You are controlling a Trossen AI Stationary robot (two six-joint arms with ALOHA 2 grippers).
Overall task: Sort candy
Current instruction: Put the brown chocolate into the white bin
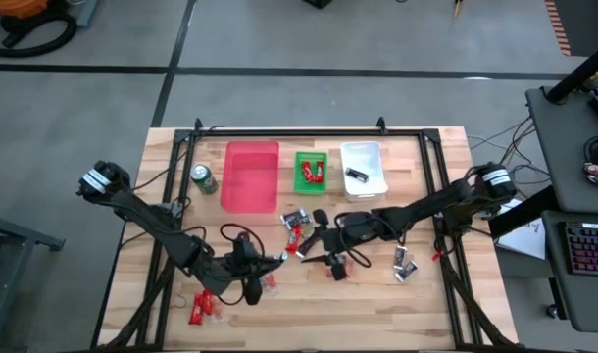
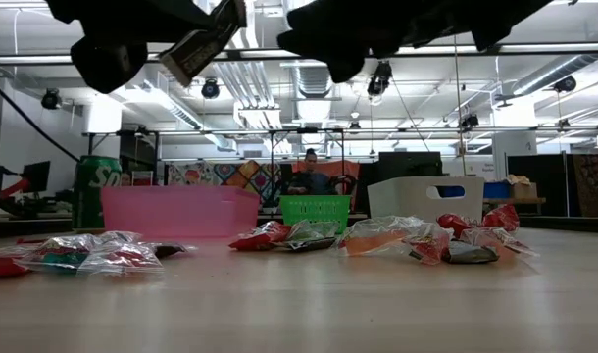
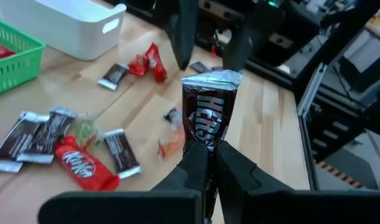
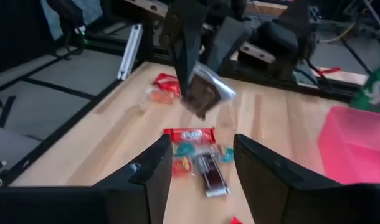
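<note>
My left gripper (image 3: 210,149) is shut on one candy, a dark brown bar with silver crimped ends (image 3: 205,112), and holds it in the air over the table's middle (image 1: 287,257). My right gripper (image 4: 202,142) is open and faces it from the table's right. Its two fingers stand apart just beyond the bar's free end (image 3: 212,78) and touch nothing. Loose candy lies on the wood below: a red bar and dark bars (image 3: 84,168), red pieces (image 1: 201,306) near the front left, and dark ones (image 1: 405,265) at the right. My left gripper pinches the dark bar's wrapper at its near end (image 3: 206,144) between its two fingers. The fingers come about level from the table's left and lie along the bar. The bar sticks out beyond the fingertips toward my right gripper, lifted clear of the table.
At the back stand a pink bin (image 1: 252,176), a green basket (image 1: 310,171) with red candy in it, and a white bin (image 1: 363,169). A green drink can (image 1: 203,179) stands left of the pink bin. A black frame edges the table. A person sits in the room behind.
</note>
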